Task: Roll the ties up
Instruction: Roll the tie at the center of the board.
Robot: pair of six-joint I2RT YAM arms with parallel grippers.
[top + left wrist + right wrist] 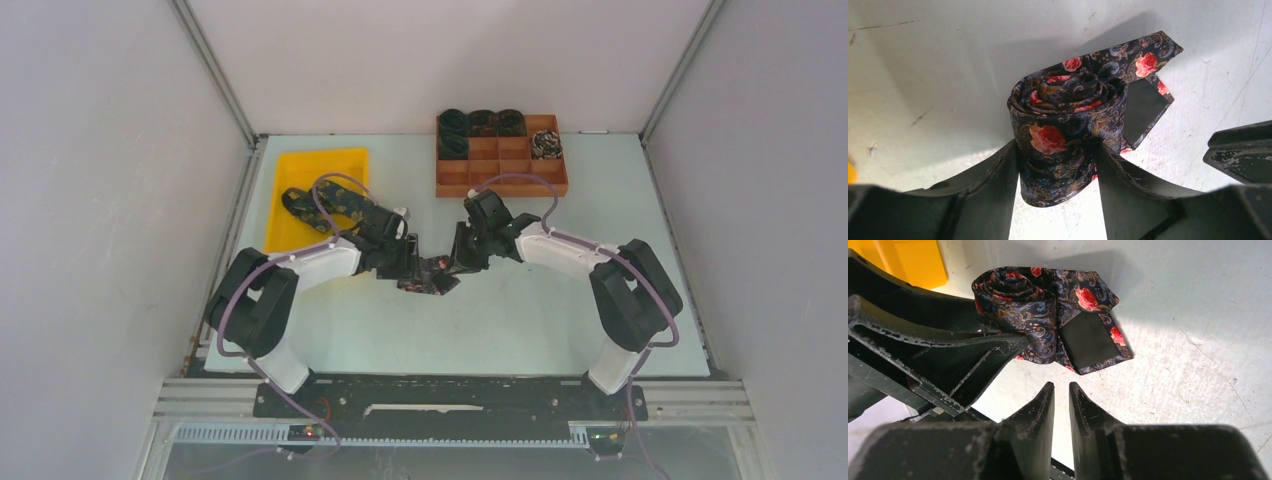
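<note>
Left hand (1058, 150) is closing on the rose tie (1063, 100). The tie is a tight coil, dark with red roses, between both fingers (998, 170). The coil's open spiral faces the left wrist camera. Its pointed free end (1088, 335) sticks out past the coil, dark underside showing. I can't tell if the coil's bottom touches the desk (520, 310).

Right hand (1060, 390) sits just beside the coil. Its fingers are nearly together with nothing between them, and it isn't touching the tie.

This all happens mid-desk, between the two arms.

Loose tie (330, 200) lies unrolled in the yellow tray (300, 165), back left. Orange box (500, 180), back centre, holds five rolled ties (482, 122) in separate cells.
</note>
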